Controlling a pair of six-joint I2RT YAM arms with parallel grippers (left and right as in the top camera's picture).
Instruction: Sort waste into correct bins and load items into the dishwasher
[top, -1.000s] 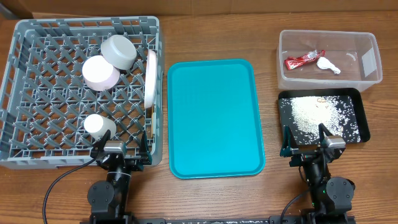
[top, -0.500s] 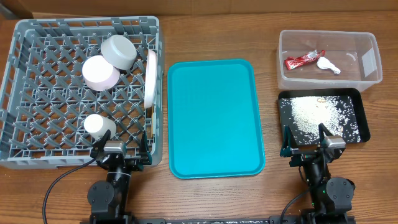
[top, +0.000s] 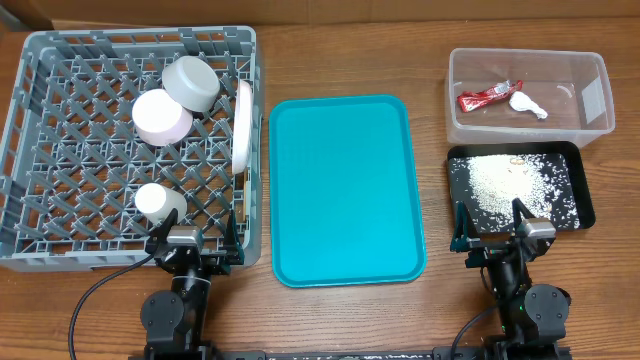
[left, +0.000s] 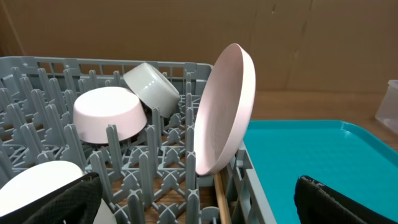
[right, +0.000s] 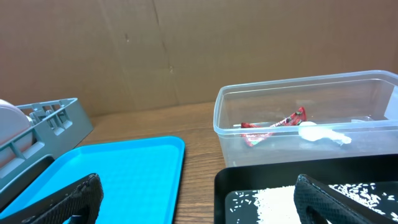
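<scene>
Gaping empty, right fingers (right: 65, 200) face the wrapper (top: 489, 96) in the tub (top: 596, 128) at 12 o'clock; left fingers (left: 57, 204), open too, face the plate (top: 243, 125), edge-up, at 1 o'clock.

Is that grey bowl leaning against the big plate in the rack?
Apart. The left wrist view shows open space and rack pegs between the grey bowl and the plate; the overhead view shows a gap too.

This is a robotics lab staged as a kitchen, not a home. The wooden bench (top: 350, 50) backs onto plain cardboard panels (right: 155, 50), and a grey dish rack (top: 30, 150) sits loose on it beside a cabled robot arm base (top: 176, 305).
</scene>
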